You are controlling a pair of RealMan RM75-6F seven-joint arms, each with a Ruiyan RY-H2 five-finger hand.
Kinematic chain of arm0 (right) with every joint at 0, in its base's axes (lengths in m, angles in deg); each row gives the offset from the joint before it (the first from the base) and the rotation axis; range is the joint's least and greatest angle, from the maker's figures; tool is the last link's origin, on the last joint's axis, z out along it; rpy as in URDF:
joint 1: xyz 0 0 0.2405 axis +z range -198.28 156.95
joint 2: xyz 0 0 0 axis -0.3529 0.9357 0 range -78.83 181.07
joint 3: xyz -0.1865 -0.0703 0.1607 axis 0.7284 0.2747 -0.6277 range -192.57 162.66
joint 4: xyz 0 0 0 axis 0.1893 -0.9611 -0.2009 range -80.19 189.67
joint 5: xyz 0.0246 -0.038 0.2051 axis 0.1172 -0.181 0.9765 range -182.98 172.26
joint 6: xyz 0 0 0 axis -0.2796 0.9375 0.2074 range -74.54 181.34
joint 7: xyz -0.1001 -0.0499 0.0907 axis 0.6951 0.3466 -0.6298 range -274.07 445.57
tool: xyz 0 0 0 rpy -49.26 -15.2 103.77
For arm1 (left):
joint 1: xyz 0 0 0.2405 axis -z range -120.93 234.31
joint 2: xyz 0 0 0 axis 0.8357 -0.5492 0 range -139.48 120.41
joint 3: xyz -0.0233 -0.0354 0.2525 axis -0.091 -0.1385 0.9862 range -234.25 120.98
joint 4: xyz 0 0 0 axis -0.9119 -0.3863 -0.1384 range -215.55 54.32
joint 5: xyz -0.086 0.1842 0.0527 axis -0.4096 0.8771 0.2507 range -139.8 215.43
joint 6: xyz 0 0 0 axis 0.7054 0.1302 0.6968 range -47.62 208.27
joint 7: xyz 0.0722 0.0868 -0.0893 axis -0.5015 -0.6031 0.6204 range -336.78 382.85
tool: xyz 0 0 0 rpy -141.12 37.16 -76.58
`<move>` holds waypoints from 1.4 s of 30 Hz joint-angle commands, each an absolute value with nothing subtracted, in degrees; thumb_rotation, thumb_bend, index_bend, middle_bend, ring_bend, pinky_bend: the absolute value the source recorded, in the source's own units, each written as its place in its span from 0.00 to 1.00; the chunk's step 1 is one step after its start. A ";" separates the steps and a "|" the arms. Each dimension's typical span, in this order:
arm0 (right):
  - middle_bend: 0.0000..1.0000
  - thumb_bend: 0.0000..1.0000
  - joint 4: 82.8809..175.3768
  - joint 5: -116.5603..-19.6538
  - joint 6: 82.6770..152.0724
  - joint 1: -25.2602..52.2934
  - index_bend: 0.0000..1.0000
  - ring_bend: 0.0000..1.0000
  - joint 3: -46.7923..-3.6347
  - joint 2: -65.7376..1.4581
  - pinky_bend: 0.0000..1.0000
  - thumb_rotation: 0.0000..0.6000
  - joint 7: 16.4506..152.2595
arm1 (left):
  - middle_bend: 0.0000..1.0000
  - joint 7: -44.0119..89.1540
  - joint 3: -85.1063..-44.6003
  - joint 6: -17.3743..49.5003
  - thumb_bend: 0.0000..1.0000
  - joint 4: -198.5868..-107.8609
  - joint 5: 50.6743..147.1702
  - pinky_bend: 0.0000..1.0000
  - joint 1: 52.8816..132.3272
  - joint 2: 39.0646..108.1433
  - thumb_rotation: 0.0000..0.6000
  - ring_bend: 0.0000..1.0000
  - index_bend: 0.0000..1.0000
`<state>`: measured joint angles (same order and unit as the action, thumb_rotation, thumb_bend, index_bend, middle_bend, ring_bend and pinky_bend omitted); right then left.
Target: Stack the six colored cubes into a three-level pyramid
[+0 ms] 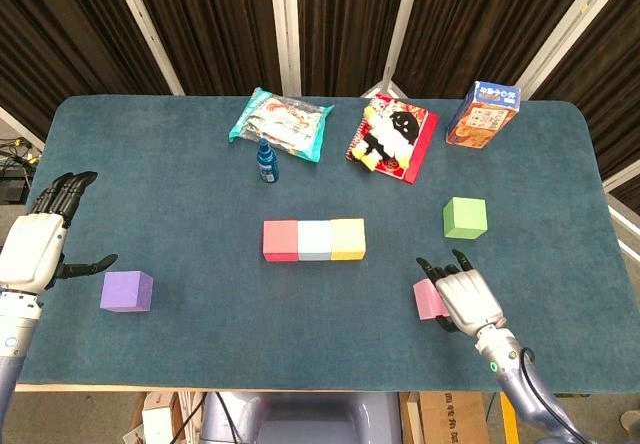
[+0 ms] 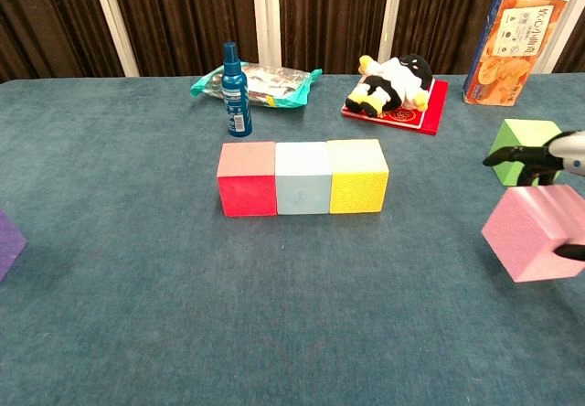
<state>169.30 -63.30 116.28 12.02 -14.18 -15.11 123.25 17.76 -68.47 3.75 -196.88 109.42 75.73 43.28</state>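
We hold the pink cube (image 2: 528, 233) in our right hand (image 1: 462, 297), fingers (image 2: 512, 155) on its far side and thumb on its near side so it can be carried toward the row. In the chest view it appears raised off the bench (image 1: 180, 194) and tilted, one corner pointing down; it is a matte, foam-like block with crisp edges. The base is already laid: the red cube (image 1: 281, 240), pale blue cube (image 1: 314, 240) and yellow cube (image 1: 348, 239) sit side by side, touching, at the bench's middle, giving two seams for the second level. We judge the pink one belongs over one of those seams. The green cube (image 1: 465, 217) waits just beyond our right hand. Our left hand (image 1: 40, 240) hovers with fingers spread, grasping nothing, near the purple cube (image 1: 127, 291) at the left.
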 commanded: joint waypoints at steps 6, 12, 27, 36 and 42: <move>0.40 0.32 172.64 -56.06 116.55 16.67 0.00 0.29 -18.64 -14.93 0.00 1.00 128.72 | 0.05 17.97 -68.54 3.69 0.14 -196.81 109.41 0.11 75.67 43.16 1.00 0.04 0.00; 0.40 0.32 177.22 -47.31 118.58 21.80 0.00 0.29 -23.08 -13.65 0.00 1.00 134.54 | 0.05 18.13 -68.50 4.09 0.14 -196.63 109.14 0.11 75.78 43.21 1.00 0.04 0.00; 0.41 0.32 179.23 -18.35 126.08 41.38 0.00 0.29 -36.73 -19.66 0.00 1.00 144.37 | 0.05 19.84 -69.08 4.84 0.14 -195.89 107.74 0.11 75.91 42.64 1.00 0.04 0.00; 0.41 0.32 173.45 -6.67 131.45 52.18 0.00 0.29 -39.10 -27.88 0.00 1.00 149.87 | 0.05 20.69 -69.37 5.33 0.14 -195.54 107.04 0.11 76.04 42.39 1.00 0.04 0.00; 0.41 0.32 169.12 -0.56 133.95 56.32 0.00 0.29 -41.70 -31.93 0.00 1.00 151.06 | 0.05 21.49 -69.40 5.60 0.14 -195.60 107.17 0.11 76.00 42.05 1.00 0.04 0.00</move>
